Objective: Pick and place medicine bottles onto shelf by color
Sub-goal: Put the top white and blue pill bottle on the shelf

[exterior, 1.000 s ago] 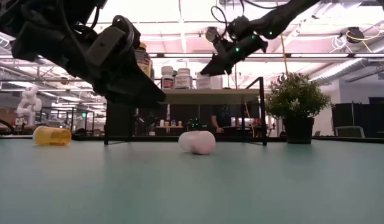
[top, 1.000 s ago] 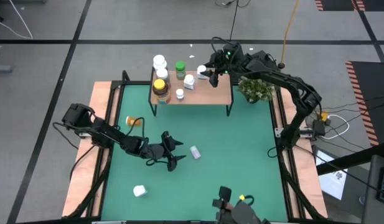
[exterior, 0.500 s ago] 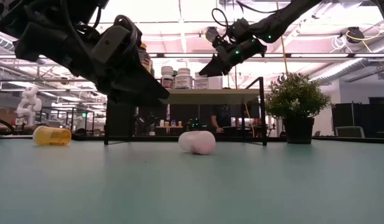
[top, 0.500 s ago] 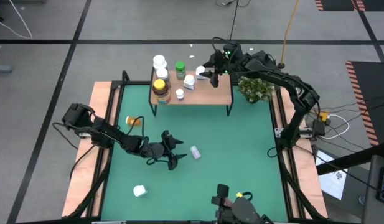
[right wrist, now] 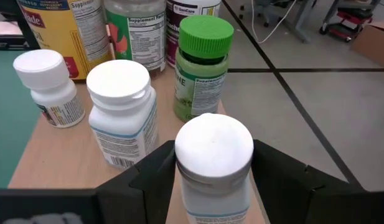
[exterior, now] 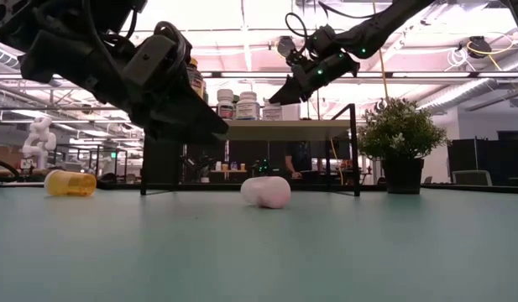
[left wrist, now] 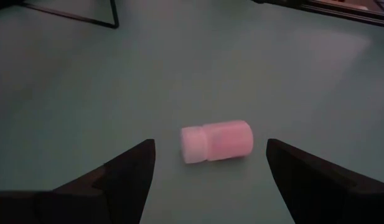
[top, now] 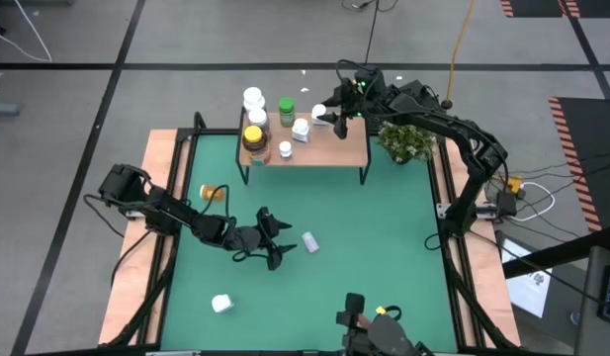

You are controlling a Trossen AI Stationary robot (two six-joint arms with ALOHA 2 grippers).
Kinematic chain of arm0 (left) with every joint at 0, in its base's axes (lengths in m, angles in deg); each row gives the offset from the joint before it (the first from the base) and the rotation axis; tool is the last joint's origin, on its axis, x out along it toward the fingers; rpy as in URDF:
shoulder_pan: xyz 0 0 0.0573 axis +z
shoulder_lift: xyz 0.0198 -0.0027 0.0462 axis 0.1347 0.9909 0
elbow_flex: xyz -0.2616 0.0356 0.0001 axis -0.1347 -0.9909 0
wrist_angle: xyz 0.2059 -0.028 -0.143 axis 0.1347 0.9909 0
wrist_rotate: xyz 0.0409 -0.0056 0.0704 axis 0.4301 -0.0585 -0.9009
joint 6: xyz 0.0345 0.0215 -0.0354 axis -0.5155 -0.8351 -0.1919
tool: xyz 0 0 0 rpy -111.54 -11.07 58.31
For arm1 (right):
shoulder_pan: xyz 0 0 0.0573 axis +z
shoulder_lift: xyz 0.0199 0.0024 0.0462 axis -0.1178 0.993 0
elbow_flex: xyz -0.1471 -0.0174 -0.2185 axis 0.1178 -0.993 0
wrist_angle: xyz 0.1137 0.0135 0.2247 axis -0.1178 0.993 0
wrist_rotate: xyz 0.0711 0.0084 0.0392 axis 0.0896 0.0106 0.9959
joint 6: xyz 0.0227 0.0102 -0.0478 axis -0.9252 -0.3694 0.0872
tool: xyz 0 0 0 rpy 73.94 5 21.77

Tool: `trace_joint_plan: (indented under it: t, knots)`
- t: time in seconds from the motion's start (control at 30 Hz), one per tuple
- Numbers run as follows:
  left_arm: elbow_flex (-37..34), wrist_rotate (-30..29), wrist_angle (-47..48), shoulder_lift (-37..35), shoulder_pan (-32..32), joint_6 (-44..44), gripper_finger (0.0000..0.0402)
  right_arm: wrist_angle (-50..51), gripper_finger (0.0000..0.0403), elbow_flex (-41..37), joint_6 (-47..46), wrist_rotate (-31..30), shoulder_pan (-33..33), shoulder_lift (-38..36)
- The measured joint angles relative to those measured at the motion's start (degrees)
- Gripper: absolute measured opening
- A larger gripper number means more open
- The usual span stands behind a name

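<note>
My right gripper (top: pixel 325 113) is over the far right part of the shelf (top: pixel 336 148), part open with a white bottle (right wrist: pixel 213 162) between its fingers. Next to it on the light wood top stand a green-capped bottle (right wrist: pixel 203 68), two more white bottles (right wrist: pixel 122 112), and an amber bottle with a yellow lid (top: pixel 253 136). My left gripper (top: pixel 284 243) hangs open low over the green table, its fingertips short of a white bottle (left wrist: pixel 216 141) that lies on its side, without touching it. An orange bottle (top: pixel 214 192) lies on its side at the table's left. My right gripper has the white bottle between its two fingers (right wrist: pixel 151 180), which lie against its opposite sides just under the cap (right wrist: pixel 182 186). The fingers come from the table's right, slanting down. The bottle is upright; in the low view its base (exterior: pixel 274 117) is on the shelf top.
A green potted plant (top: pixel 405 141) stands just right of the shelf, under my right arm. A white jar (top: pixel 221 304) sits near the table's front left. The shelf's front right part (top: pixel 349 138) is bare wood.
My right gripper has rolled a little about the line it points along, staying over the shelf with the white bottle between its fingers. My left arm has kept still.
</note>
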Motion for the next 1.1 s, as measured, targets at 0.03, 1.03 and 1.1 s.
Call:
trace_joint_plan:
  t: [0.03, 1.03, 1.1]
  knots:
    - [-0.01, 0.00, 0.05, 0.00, 0.00, -0.01, 0.0305, 0.00, 0.0196, 0.00, -0.01, 0.00, 0.00, 0.00]
    - [0.00, 0.02, 0.57, 0.00, -0.33, 0.79, 0.0305, -0.43, 0.0280, -0.02, -1.69, -3.11, 0.15, -1.15]
    - [0.00, 0.02, 0.65, 0.00, -0.33, 0.79, 0.0305, -0.40, 0.0280, -0.02, -1.68, -3.04, 0.15, -2.20]
